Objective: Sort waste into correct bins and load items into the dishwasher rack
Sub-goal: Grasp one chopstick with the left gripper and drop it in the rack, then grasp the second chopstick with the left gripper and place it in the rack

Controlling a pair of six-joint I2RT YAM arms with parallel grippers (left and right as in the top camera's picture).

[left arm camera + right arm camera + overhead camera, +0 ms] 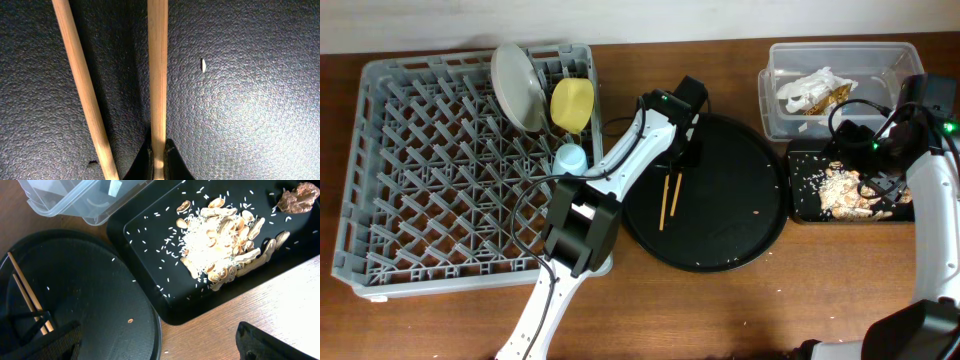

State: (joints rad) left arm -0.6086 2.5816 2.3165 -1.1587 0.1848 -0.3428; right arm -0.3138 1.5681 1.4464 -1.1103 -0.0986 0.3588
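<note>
Left wrist view showed the left gripper (157,159) clamped tight on one thin wooden chopstick (157,70) atop the large round black tray (250,115), so the second chopstick (80,85), loose beside it, risked being left behind.

A reddish-brown wooden counter (720,320) fills the view; a pale strip (620,20) (wall or floor, unclear) borders its far edge.

Rack (430,190) left, chopsticks (670,198) on round tray (730,215) ctr, tub (840,48) behind scraps tray (805,197) right
</note>
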